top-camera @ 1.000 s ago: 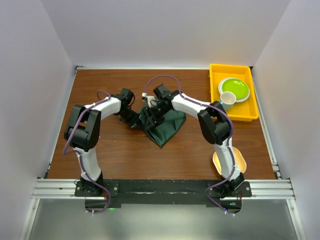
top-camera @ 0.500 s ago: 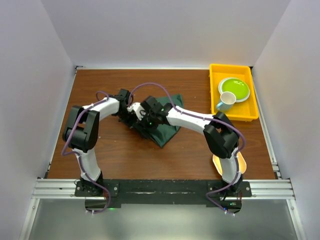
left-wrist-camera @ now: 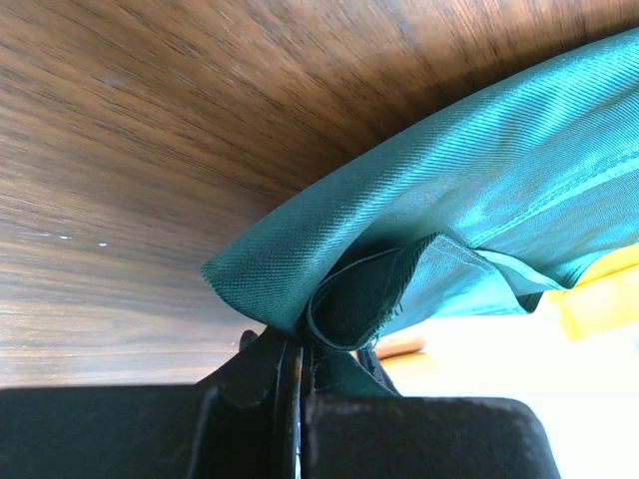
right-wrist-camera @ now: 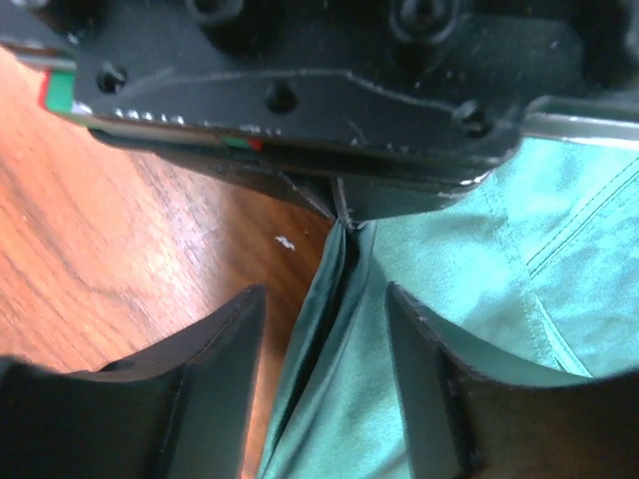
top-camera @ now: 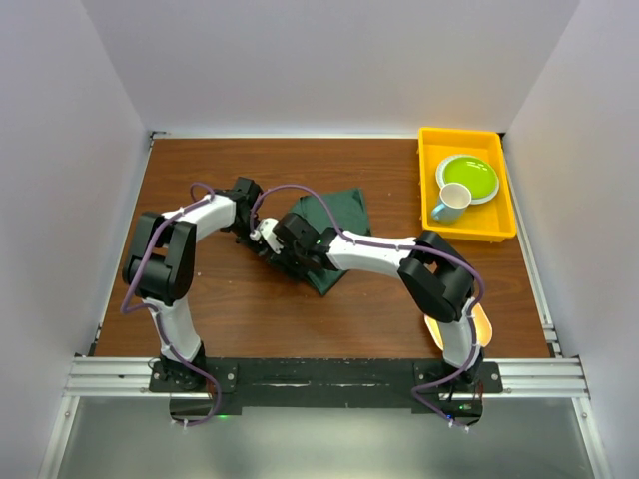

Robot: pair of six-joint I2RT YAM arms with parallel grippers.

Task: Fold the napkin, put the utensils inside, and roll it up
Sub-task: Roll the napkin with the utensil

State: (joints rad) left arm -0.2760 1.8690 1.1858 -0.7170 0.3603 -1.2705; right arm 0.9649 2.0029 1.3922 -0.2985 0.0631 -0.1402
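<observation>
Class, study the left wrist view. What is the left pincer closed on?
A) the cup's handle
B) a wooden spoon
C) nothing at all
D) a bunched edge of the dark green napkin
D: in the left wrist view the left pincer has its jaws pressed together on a folded bunch of the napkin, with no spoon or cup between them.

no text, label, brand, number or sign can be read in any of the views; nothing legible shows on any surface.
</observation>
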